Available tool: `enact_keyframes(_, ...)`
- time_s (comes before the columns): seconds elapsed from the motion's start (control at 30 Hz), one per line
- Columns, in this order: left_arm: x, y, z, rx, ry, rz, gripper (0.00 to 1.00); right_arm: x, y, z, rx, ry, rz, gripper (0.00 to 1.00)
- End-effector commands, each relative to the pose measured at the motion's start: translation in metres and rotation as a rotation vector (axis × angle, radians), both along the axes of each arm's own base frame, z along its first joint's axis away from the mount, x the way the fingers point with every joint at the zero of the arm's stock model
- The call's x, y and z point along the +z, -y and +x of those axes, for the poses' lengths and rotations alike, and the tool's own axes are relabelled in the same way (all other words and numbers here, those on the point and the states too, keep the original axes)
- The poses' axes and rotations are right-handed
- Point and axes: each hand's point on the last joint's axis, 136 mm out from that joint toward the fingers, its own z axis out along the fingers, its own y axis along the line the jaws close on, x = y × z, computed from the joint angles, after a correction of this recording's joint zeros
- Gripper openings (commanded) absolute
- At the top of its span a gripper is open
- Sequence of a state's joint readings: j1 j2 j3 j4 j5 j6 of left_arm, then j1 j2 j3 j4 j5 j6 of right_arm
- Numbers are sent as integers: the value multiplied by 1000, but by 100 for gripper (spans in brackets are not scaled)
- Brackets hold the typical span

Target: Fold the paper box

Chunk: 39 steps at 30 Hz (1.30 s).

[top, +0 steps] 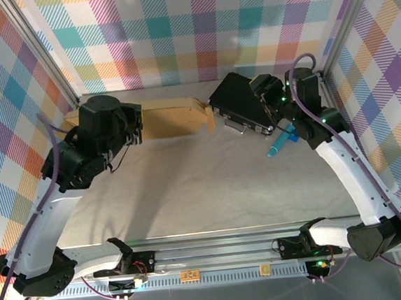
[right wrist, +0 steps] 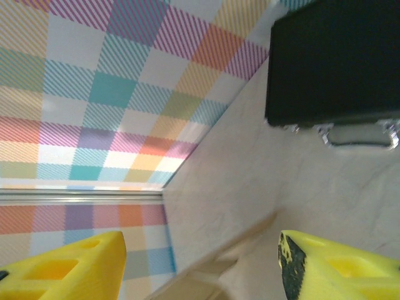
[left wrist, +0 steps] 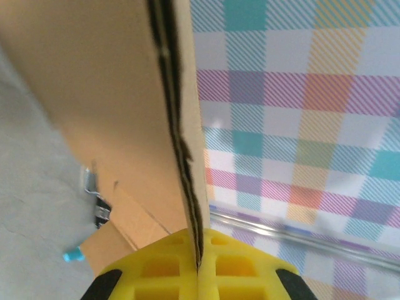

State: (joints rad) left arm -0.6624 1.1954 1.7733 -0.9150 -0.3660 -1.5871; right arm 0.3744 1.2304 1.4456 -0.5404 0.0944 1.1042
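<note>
Left wrist view: your left fingers point(left wrist: 156, 269) are clenched on an upright panel of the paper box point(left wrist: 106, 94); fold it squarely, without tearing; right fingers point(right wrist: 62, 269) hang released.

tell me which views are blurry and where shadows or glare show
Top external: sharp and evenly lit, the left arm casting a soft shadow on the table. Left wrist: the paper box sits too close, its face soft, the left jaws blurred. Right wrist: the right jaws are out of focus, the black briefcase slightly soft with glints on its metal handle.
</note>
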Motion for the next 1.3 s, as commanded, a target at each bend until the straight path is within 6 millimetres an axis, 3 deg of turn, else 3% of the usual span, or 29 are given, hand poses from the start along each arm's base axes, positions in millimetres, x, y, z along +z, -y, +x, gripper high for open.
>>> enact_keyframes(0.0,8,-16,-12,67,-47,10,0,25,19,-7,-11,90,-145,66)
enact_keyframes(0.1,11,-13,-1,109,-49,-6,0,28,20,-5,-10,95,-153,66)
enact_keyframes(0.17,-1,-6,17,133,-72,-23,0,24,17,-3,-2,81,-145,66)
enact_keyframes(0.2,-8,2,32,120,-75,-42,0,21,15,-2,5,67,-137,66)
enact_keyframes(0.27,-43,23,66,76,-135,-92,0,15,9,0,26,45,-119,66)
enact_keyframes(0.37,-77,60,129,1,-71,-230,0,6,0,1,59,9,-89,66)
enact_keyframes(0.43,-96,67,162,-17,-44,-223,0,0,-4,-1,77,-18,-60,66)
enact_keyframes(0.5,-112,69,180,-24,-48,-184,0,-7,-9,-3,90,-48,-19,66)
enact_keyframes(0.63,-159,79,188,-47,-103,-191,0,-28,-25,-10,101,-142,104,65)
enact_keyframes(0.73,-181,84,187,-68,-119,-212,0,-44,-44,-10,90,-196,181,65)
enact_keyframes(0.87,-187,83,185,-71,-116,-207,0,-69,-77,0,63,-284,290,64)
enact_keyframes(1.03,-192,88,181,-102,-135,-204,0,-92,-133,27,29,-347,460,63)
enact_keyframes(1.27,-198,77,175,-87,-146,-216,0,-119,-169,60,3,-404,484,57)
